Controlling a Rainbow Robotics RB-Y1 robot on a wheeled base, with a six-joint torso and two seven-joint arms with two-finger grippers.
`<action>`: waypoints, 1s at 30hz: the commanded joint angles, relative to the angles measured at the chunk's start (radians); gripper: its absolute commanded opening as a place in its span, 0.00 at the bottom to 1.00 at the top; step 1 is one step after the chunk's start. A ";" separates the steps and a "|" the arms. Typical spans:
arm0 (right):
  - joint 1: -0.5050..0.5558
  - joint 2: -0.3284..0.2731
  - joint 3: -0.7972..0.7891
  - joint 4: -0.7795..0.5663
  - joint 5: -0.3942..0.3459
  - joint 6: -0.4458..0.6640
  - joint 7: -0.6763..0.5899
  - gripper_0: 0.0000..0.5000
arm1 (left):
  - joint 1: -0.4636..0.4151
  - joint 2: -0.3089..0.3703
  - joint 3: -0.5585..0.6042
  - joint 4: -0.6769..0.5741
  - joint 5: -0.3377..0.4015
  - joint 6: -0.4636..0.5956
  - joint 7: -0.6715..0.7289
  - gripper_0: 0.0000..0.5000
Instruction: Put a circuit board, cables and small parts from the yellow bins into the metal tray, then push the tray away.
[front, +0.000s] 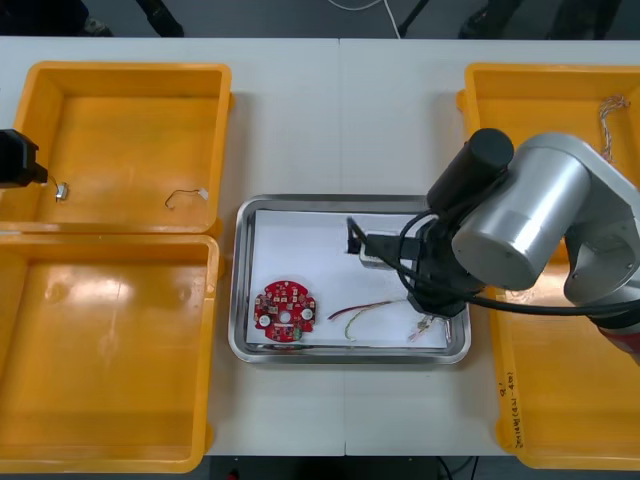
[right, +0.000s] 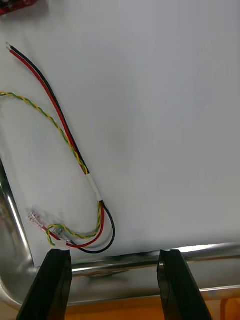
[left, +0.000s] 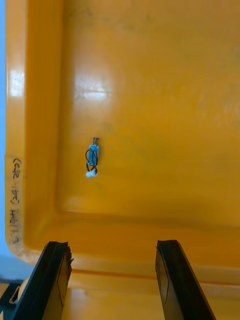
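Fingers (right: 50, 285) wide apart and empty, right gripper (right: 114, 255) hovers over metal tray (right: 210, 250), left gripper (left: 112, 245) over yellow bin (left: 150, 100).

a round red board (front: 284, 311) and a red and yellow cable (front: 365, 312) lie in the metal tray (front: 240, 300), with the right arm (front: 520, 220) over it.

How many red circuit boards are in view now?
1. The circuit board lies in the metal tray, at its near-left corner. The right arm covers part of the right yellow bins, so another may be hidden.
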 joint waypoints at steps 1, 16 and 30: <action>-0.047 0.050 -0.122 -0.034 -0.042 0.064 -0.025 1.00 | -0.043 0.043 -0.051 0.005 -0.029 -0.073 -0.087 1.00; -0.144 0.040 -0.370 -0.045 -0.081 0.182 -0.312 1.00 | -0.043 0.028 -0.124 0.144 -0.020 -0.300 -0.113 1.00; -0.313 0.007 -0.497 0.161 -0.008 0.182 -0.559 1.00 | -0.043 0.028 -0.186 0.216 -0.032 -0.375 -0.117 1.00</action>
